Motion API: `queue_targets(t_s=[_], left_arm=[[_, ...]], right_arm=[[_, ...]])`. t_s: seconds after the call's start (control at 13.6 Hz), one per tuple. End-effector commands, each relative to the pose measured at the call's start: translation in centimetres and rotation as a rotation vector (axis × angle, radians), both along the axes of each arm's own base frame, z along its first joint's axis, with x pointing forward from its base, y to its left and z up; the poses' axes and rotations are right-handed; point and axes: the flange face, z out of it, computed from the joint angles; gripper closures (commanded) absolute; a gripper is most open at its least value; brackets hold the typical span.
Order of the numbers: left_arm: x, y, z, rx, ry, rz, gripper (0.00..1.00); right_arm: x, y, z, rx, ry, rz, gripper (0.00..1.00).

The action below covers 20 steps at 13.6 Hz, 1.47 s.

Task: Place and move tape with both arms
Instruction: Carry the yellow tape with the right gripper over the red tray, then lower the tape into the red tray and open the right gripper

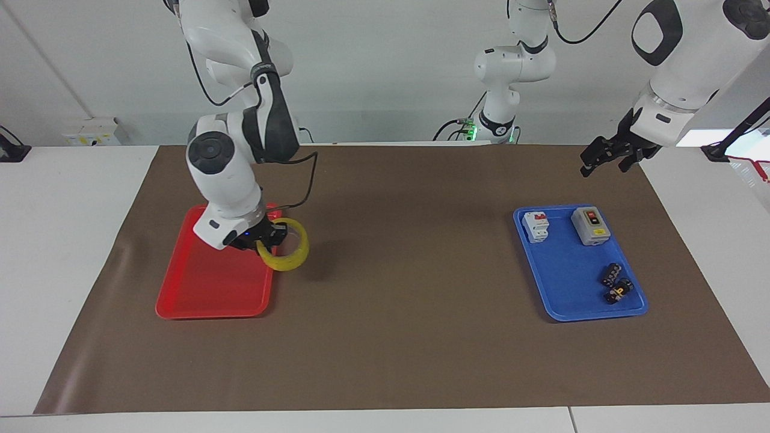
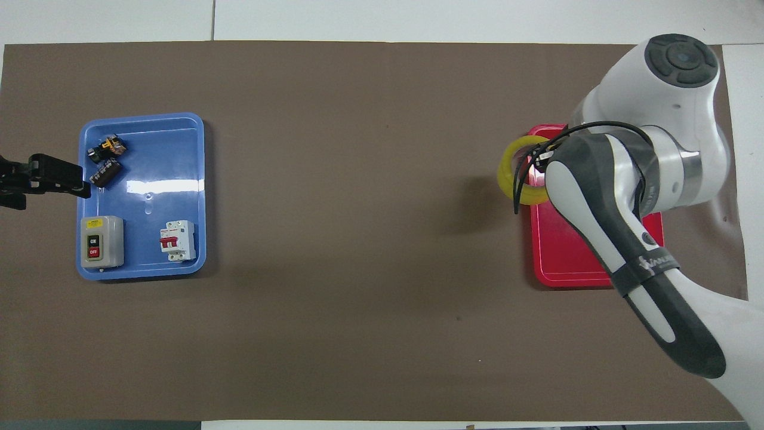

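The tape (image 1: 289, 256) is a yellow roll, tilted and held in the air by my right gripper (image 1: 268, 236), which is shut on its rim. It hangs over the edge of the red tray (image 1: 207, 294) that faces the middle of the table. In the overhead view the tape (image 2: 508, 174) shows beside the right arm, which hides most of the red tray (image 2: 540, 254). My left gripper (image 1: 592, 163) is open and empty, raised over the mat beside the blue tray (image 1: 571, 288), and waits there; it also shows in the overhead view (image 2: 71, 184).
The blue tray (image 2: 149, 161) holds a grey switch box (image 1: 590, 226), a white circuit breaker (image 1: 536, 226) and two small black connector pieces (image 1: 615, 281). A brown mat (image 1: 409, 337) covers the table.
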Motion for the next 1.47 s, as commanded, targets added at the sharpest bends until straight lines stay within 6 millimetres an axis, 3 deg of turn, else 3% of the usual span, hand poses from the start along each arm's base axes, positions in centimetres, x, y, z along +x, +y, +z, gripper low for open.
queue_targets(t_s=[0.0,0.29,0.66,1.32,1.4], left_arm=[[-0.7,0.0,0.4,-0.026,-0.005,-0.001,0.00],[-0.7,0.0,0.4,-0.026,-0.005,-0.001,0.00],[-0.7,0.0,0.4,-0.026,-0.005,-0.001,0.00],[-0.7,0.0,0.4,-0.026,-0.005,-0.001,0.00],[-0.7,0.0,0.4,-0.026,-0.005,-0.001,0.00]], right_arm=[[-2.3,-5.1,-1.6,0.021,0.001,0.080,1.00],[-4.6,-10.1,-5.0,0.029,-0.061,0.143,1.00],[-6.3,-11.3,-7.9,0.017,-0.135,0.174,1.00],[-6.6,-12.8,-9.6,0.005,-0.185,0.197,1.00],[-6.6,-13.1,-9.7,0.005,-0.185,0.191,0.95]])
